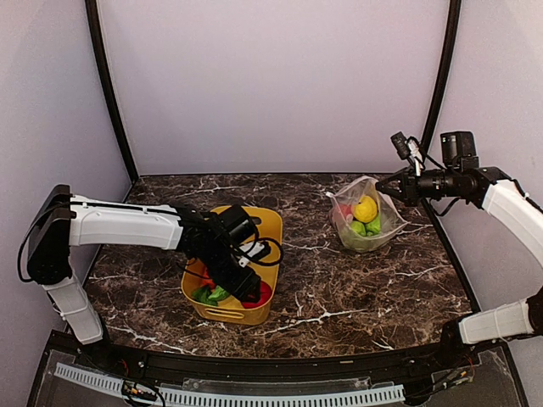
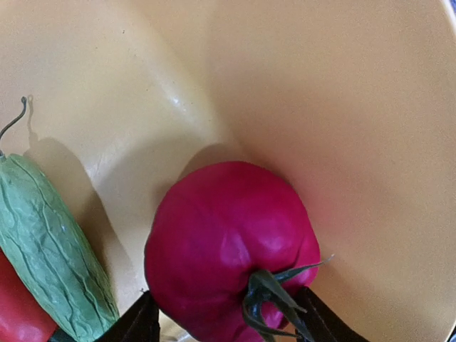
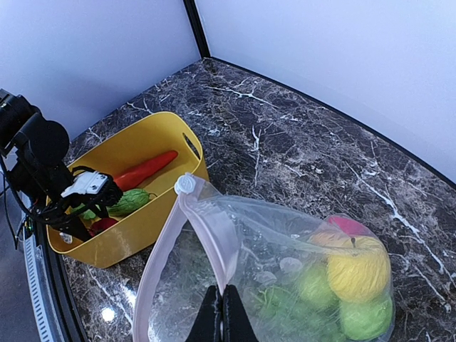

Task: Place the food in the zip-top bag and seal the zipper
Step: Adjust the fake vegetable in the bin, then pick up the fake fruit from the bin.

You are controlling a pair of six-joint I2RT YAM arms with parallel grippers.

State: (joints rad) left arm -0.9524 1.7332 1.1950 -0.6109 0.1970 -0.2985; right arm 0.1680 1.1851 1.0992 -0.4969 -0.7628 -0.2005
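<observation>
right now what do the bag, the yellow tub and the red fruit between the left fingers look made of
Zip-top bag: thin clear plastic film, glossy; the contents show through and it creases softly.
Yellow tub: looks like rigid moulded plastic, smooth with a soft sheen.
Red fruit between the left fingers: probably plastic, semi-matte, with moulded dents near the stem.

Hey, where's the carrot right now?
In the right wrist view, the carrot lies inside the yellow tub on the left side of the table, beside the cucumber.

No writing, brand or number is legible anywhere, though small surfaces may be too blurred.
</observation>
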